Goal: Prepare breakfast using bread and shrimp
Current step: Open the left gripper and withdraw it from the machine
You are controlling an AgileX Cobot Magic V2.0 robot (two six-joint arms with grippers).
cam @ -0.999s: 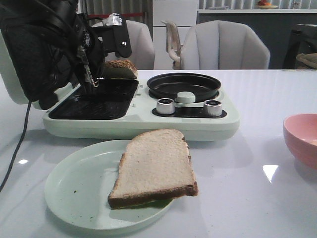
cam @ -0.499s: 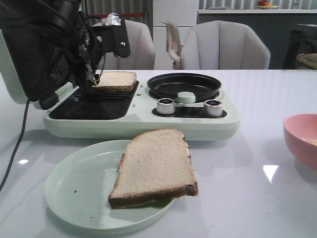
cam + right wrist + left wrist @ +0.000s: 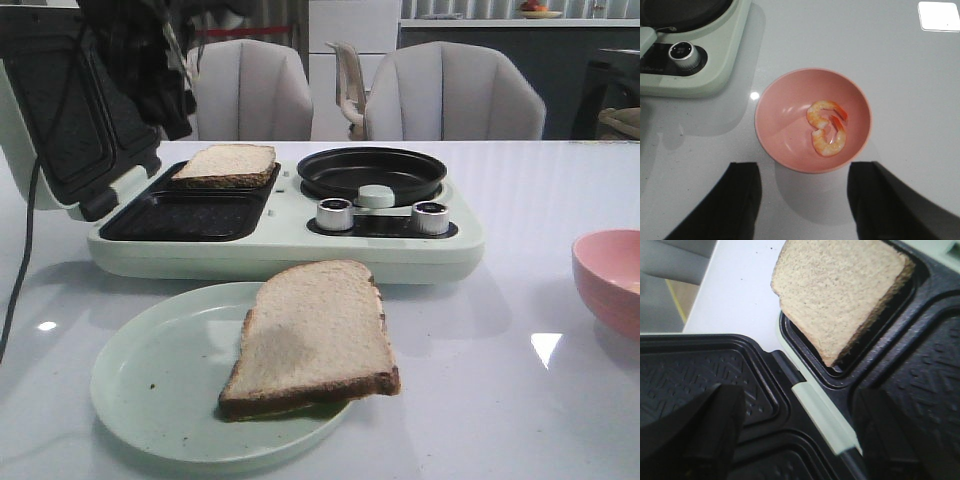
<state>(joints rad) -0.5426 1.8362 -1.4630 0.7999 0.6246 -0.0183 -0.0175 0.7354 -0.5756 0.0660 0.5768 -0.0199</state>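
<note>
Nearest, one bread slice (image 3: 312, 340) lies flat on the plate (image 3: 150, 385), its crust overhanging the plate's right rim, with no arm close to it. Off to the right sits the bowl (image 3: 812, 120) holding two shrimp (image 3: 827, 127), curled against each other; the right gripper (image 3: 805, 200) hangs directly above its near edge, fingers spread wide with nothing between them — so the shrimp lie just ahead of and below that hand, and the right arm is clearly the nearer one for them. Farther back, the second slice (image 3: 840, 295) rests tilted in the rear well of the sandwich maker (image 3: 400, 255), one corner down in the well and the opposite side propped on the rim. The left gripper (image 3: 795, 440) hovers over the hinge just beside it, fingers apart, empty — that slice probably still needs settling flat
</note>
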